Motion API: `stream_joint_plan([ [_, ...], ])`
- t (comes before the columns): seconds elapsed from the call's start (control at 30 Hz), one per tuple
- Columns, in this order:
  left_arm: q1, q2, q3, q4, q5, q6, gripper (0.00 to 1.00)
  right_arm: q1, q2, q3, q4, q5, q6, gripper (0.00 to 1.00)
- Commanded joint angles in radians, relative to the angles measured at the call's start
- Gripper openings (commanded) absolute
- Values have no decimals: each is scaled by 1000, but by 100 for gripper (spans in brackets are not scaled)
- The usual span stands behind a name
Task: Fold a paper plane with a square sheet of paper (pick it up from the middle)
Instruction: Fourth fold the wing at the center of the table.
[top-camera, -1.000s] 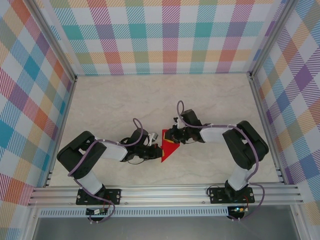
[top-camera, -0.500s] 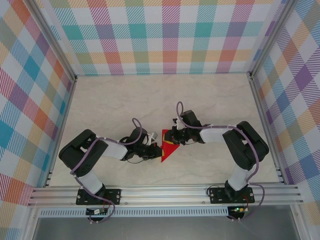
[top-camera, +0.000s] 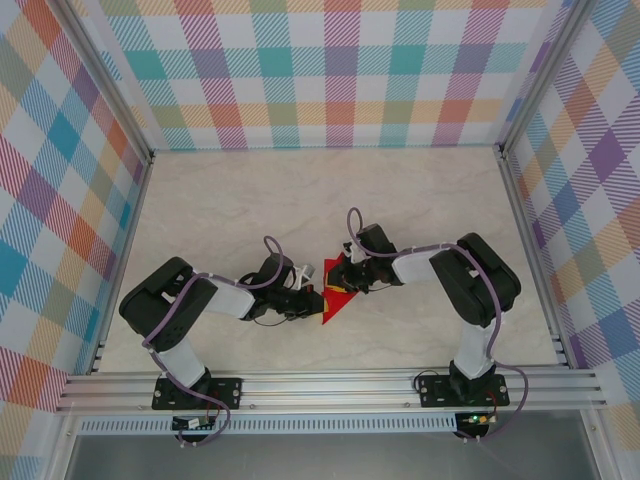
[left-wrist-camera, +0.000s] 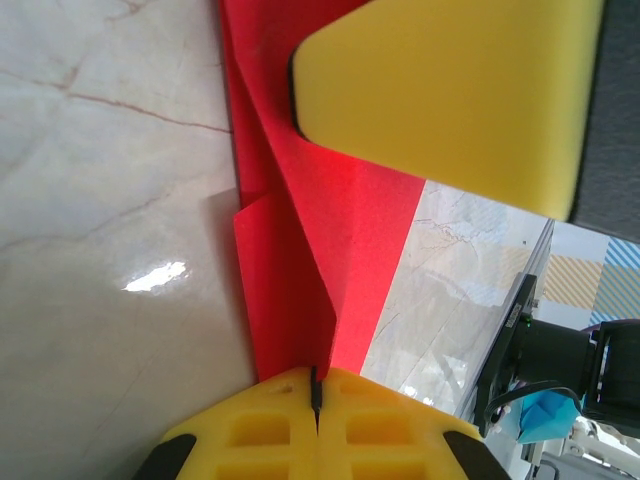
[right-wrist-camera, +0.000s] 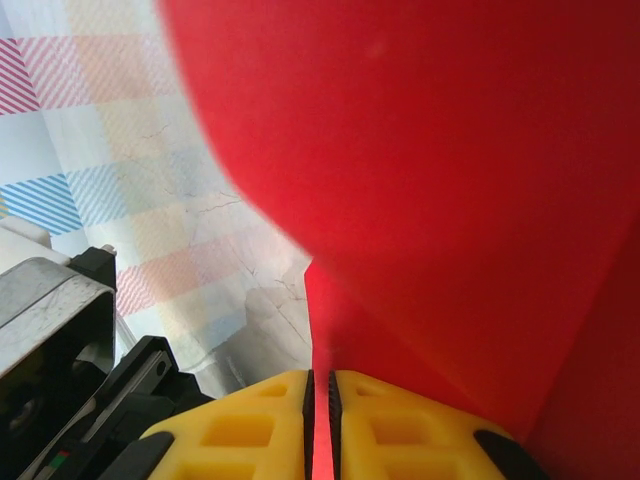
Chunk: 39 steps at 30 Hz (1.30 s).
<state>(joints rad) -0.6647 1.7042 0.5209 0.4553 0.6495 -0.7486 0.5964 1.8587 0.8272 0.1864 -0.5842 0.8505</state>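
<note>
The red square sheet of paper (top-camera: 338, 301) lies partly folded into a pointed, creased shape on the marble table between my two grippers. My left gripper (top-camera: 318, 298) is shut on its left edge. In the left wrist view the yellow fingertips (left-wrist-camera: 260, 420) pinch a raised crease of the paper (left-wrist-camera: 300, 250) where the gripper (left-wrist-camera: 315, 385) closes. My right gripper (top-camera: 347, 277) is partly open around the upper part, and one of its yellow fingers (left-wrist-camera: 450, 90) rests on the paper. In the right wrist view the gripper (right-wrist-camera: 321, 395) is around a lifted flap of the paper (right-wrist-camera: 450, 180), which hides most of the table.
The marble table top (top-camera: 250, 200) stretches behind the grippers up to plaid walls (top-camera: 330, 80) on three sides. An aluminium rail (top-camera: 330, 385) runs along the near edge. Part of the left arm (right-wrist-camera: 60, 340) sits close to the right gripper.
The right arm has swung in to the left, its gripper moving slightly down with the paper's upper part. The left gripper has stayed in place on the paper.
</note>
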Motion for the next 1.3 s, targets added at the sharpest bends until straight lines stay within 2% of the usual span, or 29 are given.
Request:
stream_joint_plan([
  [0.0,-4,53,-29,-118,-116,13,0,-3,22,24,-4,24,-11,14],
  [0.27,-4,14,-23,-159,-145,24,1,-4,25,-4,-19,51,-4,14],
  [0.57,-2,40,14,-184,-106,14,0,-5,-102,-19,-53,85,-18,16],
  [0.7,8,75,7,-112,-47,-24,0,-5,-96,-19,-25,27,-20,17],
  [1.1,31,96,19,-127,-16,-24,0,2,-18,-1,96,-113,19,18],
  [1.17,33,103,21,-126,-15,-24,0,3,-11,7,88,-117,22,18],
  [1.27,33,112,21,-128,-14,-23,0,6,-4,29,4,-58,-5,18],
])
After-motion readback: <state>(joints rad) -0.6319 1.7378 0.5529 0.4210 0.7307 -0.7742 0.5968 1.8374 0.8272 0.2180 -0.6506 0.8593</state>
